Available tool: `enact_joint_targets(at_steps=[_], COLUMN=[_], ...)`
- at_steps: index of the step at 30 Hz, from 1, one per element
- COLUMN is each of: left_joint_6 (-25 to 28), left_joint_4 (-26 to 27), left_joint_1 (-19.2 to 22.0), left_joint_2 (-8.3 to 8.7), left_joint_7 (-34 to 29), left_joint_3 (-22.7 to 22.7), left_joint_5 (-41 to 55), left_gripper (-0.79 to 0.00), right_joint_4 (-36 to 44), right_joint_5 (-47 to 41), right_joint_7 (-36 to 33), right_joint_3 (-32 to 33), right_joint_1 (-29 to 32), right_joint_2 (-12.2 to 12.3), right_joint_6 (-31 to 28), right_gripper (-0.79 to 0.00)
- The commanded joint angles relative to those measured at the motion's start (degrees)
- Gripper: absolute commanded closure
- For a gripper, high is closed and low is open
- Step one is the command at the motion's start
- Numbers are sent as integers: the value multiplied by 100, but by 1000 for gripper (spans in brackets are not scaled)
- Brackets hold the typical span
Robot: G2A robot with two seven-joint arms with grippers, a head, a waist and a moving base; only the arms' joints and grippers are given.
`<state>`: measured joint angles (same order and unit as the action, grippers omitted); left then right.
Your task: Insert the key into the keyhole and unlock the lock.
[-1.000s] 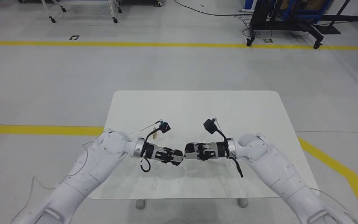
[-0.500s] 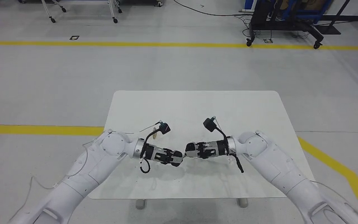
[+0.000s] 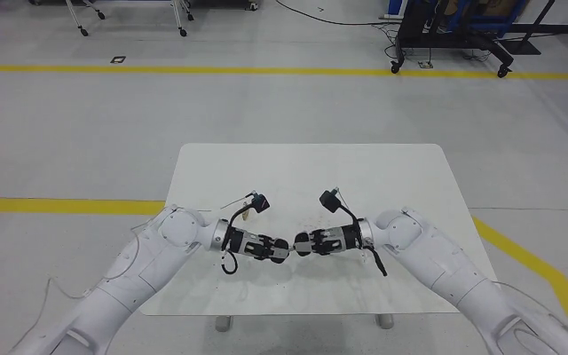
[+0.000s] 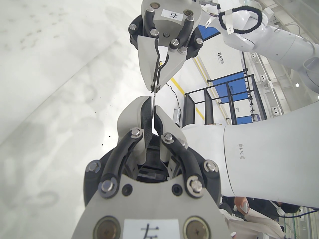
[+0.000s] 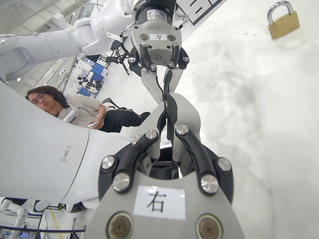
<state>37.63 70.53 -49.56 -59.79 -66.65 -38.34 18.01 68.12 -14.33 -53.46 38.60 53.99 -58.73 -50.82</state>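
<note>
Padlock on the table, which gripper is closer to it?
Left, probably. The padlock lies on the table beyond the left gripper; the right gripper, meeting it at the key, sits farther away.

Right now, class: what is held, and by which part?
The key, edge-on: the right gripper pinches one end, the left gripper the other. Which end is the blade cannot be told.
</note>
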Motion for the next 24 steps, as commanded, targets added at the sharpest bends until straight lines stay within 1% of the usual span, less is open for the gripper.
enact_joint_targets(at_steps=[1, 6, 7, 8, 9, 12, 14, 15, 19, 21, 22, 24], left_joint_6=[16, 32, 41, 54, 74, 91, 102, 116, 234, 247, 189, 189], left_joint_4=[-5, -19, -27, -9, 6, -61, -131, -147, -38, 159, 358, 358], left_joint_1=[2, 7, 6, 1, -6, 9, 34, 39, -69, -234, -318, -318], left_joint_2=[2, 7, 8, 9, 14, 54, 112, 153, 404, 556, 638, 638], left_joint_7=[16, 33, 41, 54, 74, 91, 102, 116, 235, 247, 189, 189], left_joint_3=[-1, -5, -8, -6, -10, -126, -277, -382, -985, -1358, -1527, -1527], left_joint_5=[12, 44, 42, 50, 78, 363, 463, 486, 246, 35, -170, -170], left_gripper=[0, 0, -243, -702, -785, -785, -785, -785, -785, -785, -785, -785], right_joint_4=[-9, -63, -66, -71, -88, -142, -157, -140, -2, 99, 185, 330], right_joint_5=[-16, -107, -116, -128, -144, -135, -125, -154, 8, 178, 315, 469], right_joint_7=[52, 181, 216, 257, 309, 537, 735, 801, 1311, 1671, 1837, 2011], right_joint_3=[-65, -210, -240, -270, -291, -307, -265, -191, 262, 592, 756, 950], right_joint_1=[-14, -46, -53, -59, -64, -62, -11, 28, 388, 650, 796, 1001], right_joint_2=[23, 64, 70, 76, 81, 106, 131, 145, 229, 291, 322, 361], right_joint_6=[-53, -182, -216, -258, -310, -537, -718, -718, -718, -718, -718, -718], right_gripper=[0, 0, 0, 0, 0, 0, 0, 0, 0, 0, 0, 0])
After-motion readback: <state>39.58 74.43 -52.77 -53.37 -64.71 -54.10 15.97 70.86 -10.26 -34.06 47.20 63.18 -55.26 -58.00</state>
